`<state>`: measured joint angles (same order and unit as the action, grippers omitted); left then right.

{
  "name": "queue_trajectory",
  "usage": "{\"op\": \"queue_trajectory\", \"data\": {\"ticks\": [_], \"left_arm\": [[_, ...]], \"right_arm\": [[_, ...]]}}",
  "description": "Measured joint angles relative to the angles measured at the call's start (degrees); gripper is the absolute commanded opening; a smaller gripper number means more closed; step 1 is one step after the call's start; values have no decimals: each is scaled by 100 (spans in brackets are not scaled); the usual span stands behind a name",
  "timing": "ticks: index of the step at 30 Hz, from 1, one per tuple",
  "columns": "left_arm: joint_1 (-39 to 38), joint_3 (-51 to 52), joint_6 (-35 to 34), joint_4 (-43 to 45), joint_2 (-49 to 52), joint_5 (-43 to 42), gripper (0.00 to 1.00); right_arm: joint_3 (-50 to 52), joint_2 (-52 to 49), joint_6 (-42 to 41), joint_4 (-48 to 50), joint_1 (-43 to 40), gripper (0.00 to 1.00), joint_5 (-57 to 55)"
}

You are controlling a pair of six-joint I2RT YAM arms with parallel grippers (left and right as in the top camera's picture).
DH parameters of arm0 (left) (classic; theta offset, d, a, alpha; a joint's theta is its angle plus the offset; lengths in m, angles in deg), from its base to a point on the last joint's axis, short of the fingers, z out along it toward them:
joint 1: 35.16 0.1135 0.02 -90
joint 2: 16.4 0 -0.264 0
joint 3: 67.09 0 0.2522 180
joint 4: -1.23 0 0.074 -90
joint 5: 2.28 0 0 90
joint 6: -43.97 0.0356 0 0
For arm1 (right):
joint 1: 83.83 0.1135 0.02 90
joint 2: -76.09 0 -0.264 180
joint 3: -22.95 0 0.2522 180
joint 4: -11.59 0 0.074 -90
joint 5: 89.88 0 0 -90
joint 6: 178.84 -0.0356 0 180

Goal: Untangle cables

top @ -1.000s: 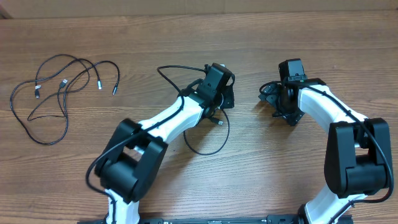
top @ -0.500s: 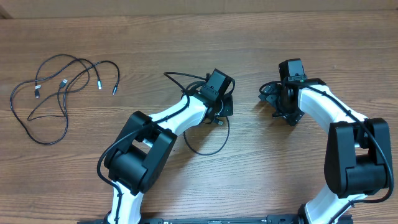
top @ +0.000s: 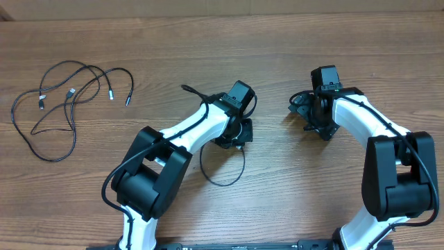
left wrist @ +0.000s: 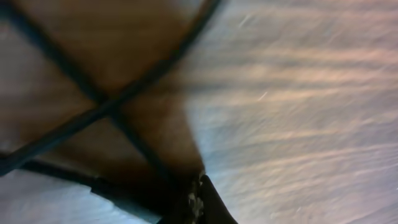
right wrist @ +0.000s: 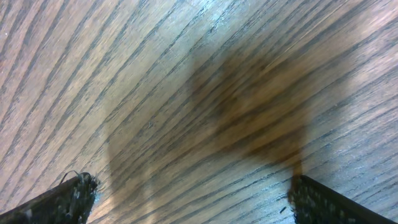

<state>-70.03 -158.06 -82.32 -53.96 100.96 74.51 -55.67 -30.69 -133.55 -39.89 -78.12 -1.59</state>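
Presently, cables (top: 69, 92): a cluster of thin black cords with small plug ends lies at the far left of the wood-grain worktop (top: 277, 42). The cords cross one another in several places and are well apart from both arms.
Black loop (top: 223, 185): a single thin cord curls on the worktop just below the left pincer. By its thickness it is probably one of the cables, though that is a judgement.
Left pincer (top: 237, 132): closed tight and held low over the worktop near the centre. Its wrist view shows blurred black cords (left wrist: 102, 107) crossing close to the lens. One is nipped between the fingers.
Right pincer (right wrist: 196, 198): spread wide, with nothing between the fingertips and only bare wood grain beneath.
Progress: early, in my judgement. At most one cord lies apart from the cluster, and the cluster itself looks untouched.
Remaining: the crossed cords at the left have yet to be drawn apart and laid out singly. The central loop needs straightening.
Writing: no brand, label or lettering is legible on the cords, the arms or the worktop.
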Motion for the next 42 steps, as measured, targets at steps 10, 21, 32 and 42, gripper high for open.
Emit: {"op": "queue_trajectory", "data": {"ticks": [10,21,32,42], "left_arm": [[9,2,188,-1233,-26,-92,4],[9,127,514,-2400,17,688,4],[101,138,518,-2326,-501,1014,8],[597,-20,393,-2041,-960,1139,38]], "right_arm": [[0,0,-4,-2,0,100,2],[0,0,0,-2,0,100,0],[0,0,-2,-4,0,100,0],[0,0,2,-2,0,100,0]]}}
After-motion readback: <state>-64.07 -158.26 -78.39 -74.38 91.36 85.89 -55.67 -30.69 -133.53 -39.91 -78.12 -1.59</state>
